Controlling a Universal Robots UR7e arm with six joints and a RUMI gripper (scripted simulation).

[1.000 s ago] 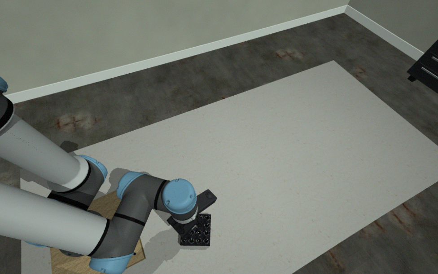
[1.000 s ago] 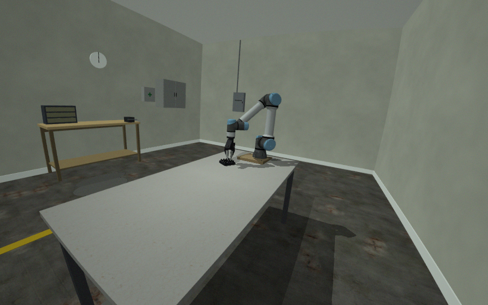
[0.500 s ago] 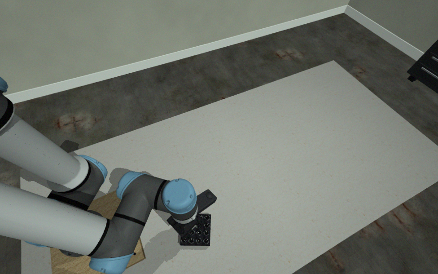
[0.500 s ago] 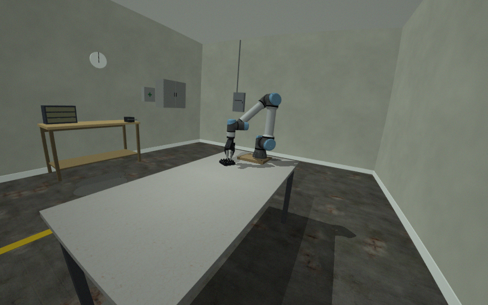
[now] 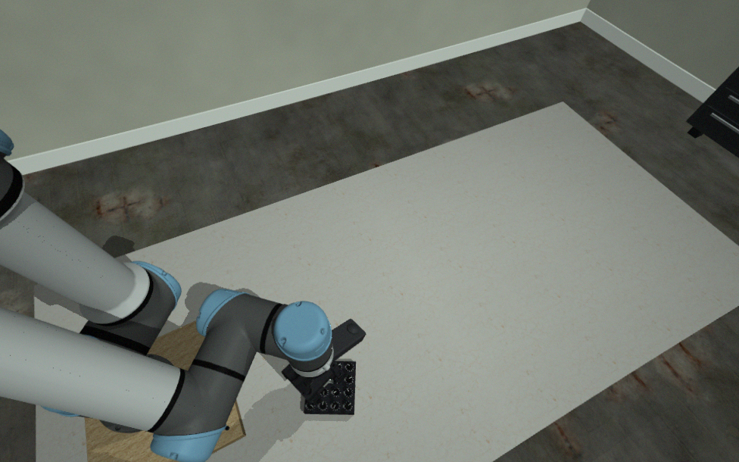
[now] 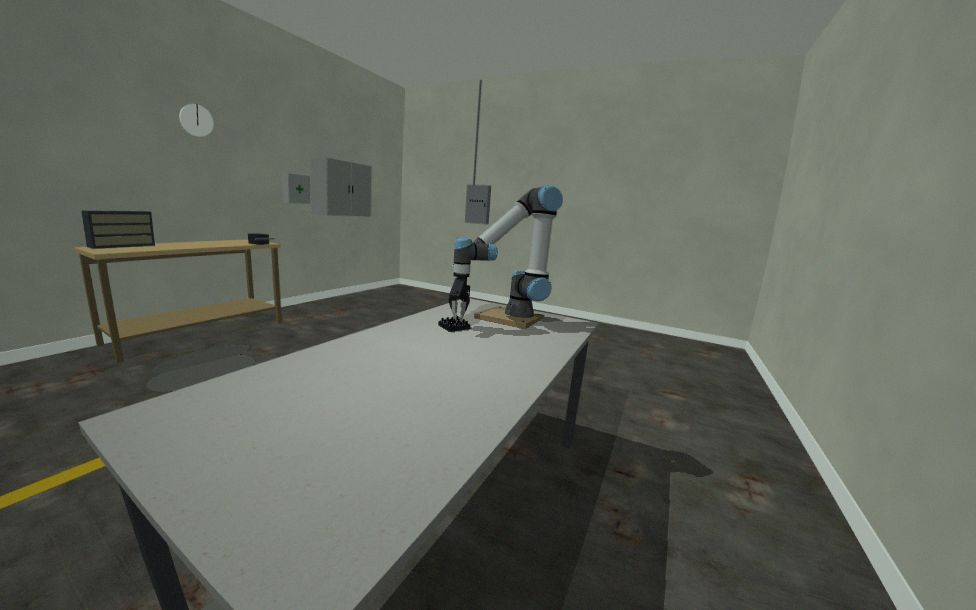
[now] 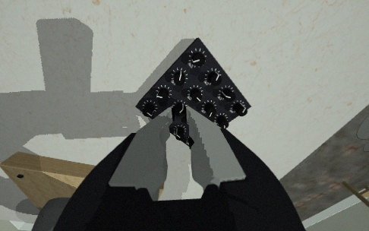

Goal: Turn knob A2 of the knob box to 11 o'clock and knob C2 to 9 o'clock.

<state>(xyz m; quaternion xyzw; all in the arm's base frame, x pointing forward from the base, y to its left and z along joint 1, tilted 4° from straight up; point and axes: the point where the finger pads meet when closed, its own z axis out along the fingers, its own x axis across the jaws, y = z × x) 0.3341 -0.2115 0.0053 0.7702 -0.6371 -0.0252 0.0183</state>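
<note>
Wrist view: one gripper [image 5: 328, 382] [image 6: 458, 318] [image 7: 179, 107], its two fingers clamped on one knob [image 7: 179, 109] of one box [image 5: 328, 412] [image 6: 453, 328] [image 7: 198, 43].

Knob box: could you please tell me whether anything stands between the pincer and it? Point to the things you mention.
Nothing visible stands between the pincer [image 5: 329, 382] [image 6: 458, 318] [image 7: 179, 112] and the knob box [image 5: 342, 398] [image 6: 454, 328] [image 7: 197, 77]. The fingertips are down at one knob [image 7: 179, 108], with other knobs close around; whether they touch it, I cannot tell.

Pretty clean-looking arm [image 5: 223, 348] [image 6: 512, 219], tbh: smooth pale grey tubes, dark grey joints with black bands, and sky-blue round caps. The tool [image 6: 459, 310] [image 7: 179, 107] is black with grey tapered fingers.
</note>
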